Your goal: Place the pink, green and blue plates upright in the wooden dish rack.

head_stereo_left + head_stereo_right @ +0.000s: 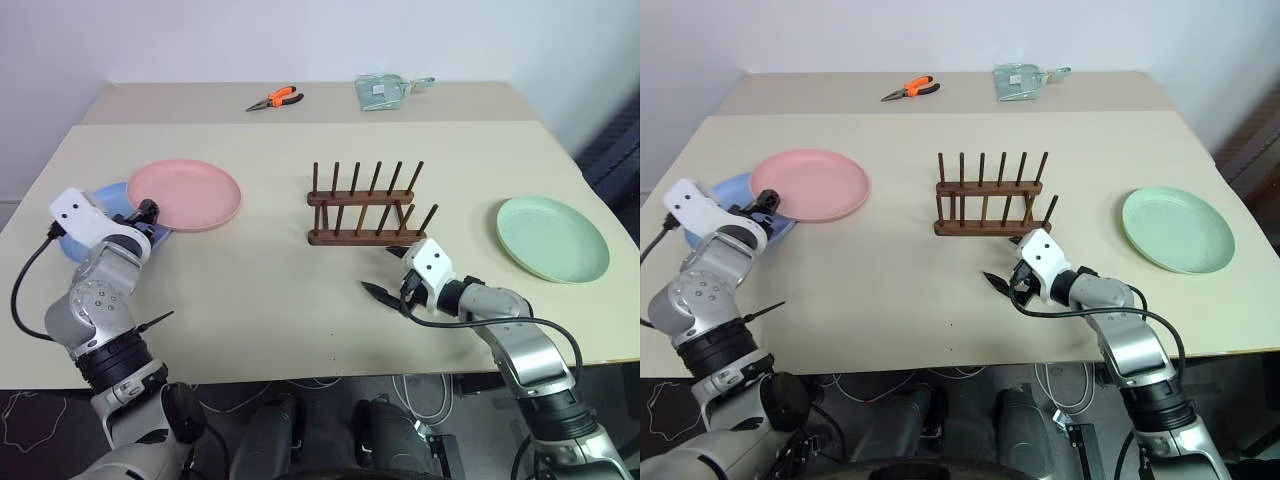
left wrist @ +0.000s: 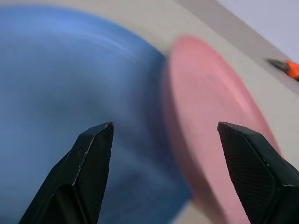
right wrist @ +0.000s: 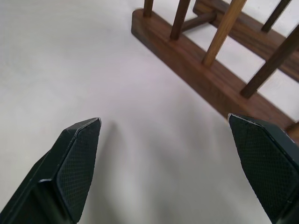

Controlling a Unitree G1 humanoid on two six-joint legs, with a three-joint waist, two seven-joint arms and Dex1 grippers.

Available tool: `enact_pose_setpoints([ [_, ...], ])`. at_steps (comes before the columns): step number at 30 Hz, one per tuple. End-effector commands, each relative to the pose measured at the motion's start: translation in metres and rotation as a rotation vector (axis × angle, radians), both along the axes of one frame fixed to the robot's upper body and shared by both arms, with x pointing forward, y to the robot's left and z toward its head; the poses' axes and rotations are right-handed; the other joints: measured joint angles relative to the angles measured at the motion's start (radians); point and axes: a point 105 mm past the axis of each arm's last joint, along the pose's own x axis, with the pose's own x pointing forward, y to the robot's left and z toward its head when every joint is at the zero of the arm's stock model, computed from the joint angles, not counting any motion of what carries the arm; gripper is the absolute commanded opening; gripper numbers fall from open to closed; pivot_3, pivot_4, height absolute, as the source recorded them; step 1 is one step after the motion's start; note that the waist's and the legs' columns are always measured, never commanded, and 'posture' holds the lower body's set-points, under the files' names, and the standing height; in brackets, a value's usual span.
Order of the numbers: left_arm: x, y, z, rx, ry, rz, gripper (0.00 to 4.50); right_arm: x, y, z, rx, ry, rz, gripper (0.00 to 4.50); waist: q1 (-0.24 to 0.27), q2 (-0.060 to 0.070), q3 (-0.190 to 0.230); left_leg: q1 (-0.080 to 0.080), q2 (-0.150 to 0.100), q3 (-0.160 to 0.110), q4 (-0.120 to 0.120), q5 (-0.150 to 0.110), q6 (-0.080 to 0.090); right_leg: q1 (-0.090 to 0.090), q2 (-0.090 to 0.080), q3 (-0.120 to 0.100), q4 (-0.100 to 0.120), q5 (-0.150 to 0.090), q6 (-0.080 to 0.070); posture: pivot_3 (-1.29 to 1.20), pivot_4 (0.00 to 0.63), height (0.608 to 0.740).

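Note:
The pink plate (image 1: 185, 193) lies flat at the table's left, its edge resting over the blue plate (image 1: 105, 203). My left gripper (image 1: 145, 218) hovers open over the blue plate's right side, and the left wrist view has the blue plate (image 2: 70, 84) and pink plate (image 2: 210, 107) just beyond its spread fingers. The green plate (image 1: 553, 238) lies flat at the right. The wooden dish rack (image 1: 365, 205) stands empty mid-table. My right gripper (image 1: 383, 272) is open just in front of the rack, with its near base bar (image 3: 210, 74) close ahead.
Orange-handled pliers (image 1: 275, 99) and a pale green packet (image 1: 385, 90) lie on the far table section. The table's front edge runs beneath both arms.

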Motion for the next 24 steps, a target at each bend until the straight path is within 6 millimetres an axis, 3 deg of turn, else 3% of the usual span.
enact_pose_setpoints([
  [1, 0.007, -0.001, 0.009, -0.037, -0.036, -0.009, 2.82, -0.001, 0.002, 0.018, 0.001, -0.093, -0.002, 4.5, 0.0, 0.0, 0.0, 0.0, 0.0, 0.0, 0.0, 0.0, 0.0, 0.0, 0.0, 0.0, 0.0, 0.0, 0.0, 0.0, 0.15, 0.74],
  [5, 0.014, -0.005, 0.013, -0.043, -0.057, -0.027, 0.82, 0.001, -0.004, 0.026, -0.004, -0.136, -0.036, 4.5, 0.0, 0.0, 0.0, 0.0, 0.0, 0.0, 0.0, 0.0, 0.0, 0.0, 0.0, 0.0, 0.0, 0.0, 0.0, 0.0, 0.15, 0.74],
  [7, 0.017, -0.009, 0.023, -0.032, -0.109, -0.055, 0.06, 0.004, -0.01, 0.034, 0.002, -0.155, -0.059, 4.5, 0.0, 0.0, 0.0, 0.0, 0.0, 0.0, 0.0, 0.0, 0.0, 0.0, 0.0, 0.0, 0.0, 0.0, 0.0, 0.0, 0.15, 0.74],
  [10, 0.018, -0.02, 0.051, 0.017, -0.253, -0.116, 0.06, 0.006, -0.011, 0.051, 0.002, -0.199, -0.048, 4.5, 0.001, -0.001, 0.0, 0.0, 0.0, 0.0, 0.0, 0.0, -0.001, 0.0, -0.001, 0.0, 0.0, 0.0, 0.0, 0.0, 0.15, 0.74],
  [15, 0.013, -0.058, 0.092, 0.125, -0.419, -0.278, 0.06, 0.009, 0.007, 0.096, -0.098, -0.421, 0.032, 4.5, -0.001, 0.0, 0.001, 0.0, 0.0, 0.0, -0.001, 0.0, -0.001, -0.001, -0.001, 0.0, 0.0, 0.0, 0.0, 0.0, 0.15, 0.74],
  [20, 0.008, -0.123, 0.131, 0.16, -0.542, -0.49, 0.06, 0.014, 0.042, 0.141, -0.247, -0.723, 0.145, 4.5, 0.0, -0.001, 0.001, 0.0, 0.0, 0.0, -0.001, 0.0, -0.001, -0.001, -0.001, 0.0, 0.0, 0.0, 0.0, 0.0, 0.15, 0.74],
  [24, 0.003, -0.17, 0.141, 0.16, -0.565, -0.621, 0.06, 0.017, 0.07, 0.148, -0.421, -0.894, 0.254, 4.5, 0.001, -0.001, 0.001, 0.0, 0.0, 0.0, -0.001, 0.001, -0.001, 0.0, 0.001, 0.0, -0.001, 0.0, 0.0, 0.0, 0.15, 0.74],
])
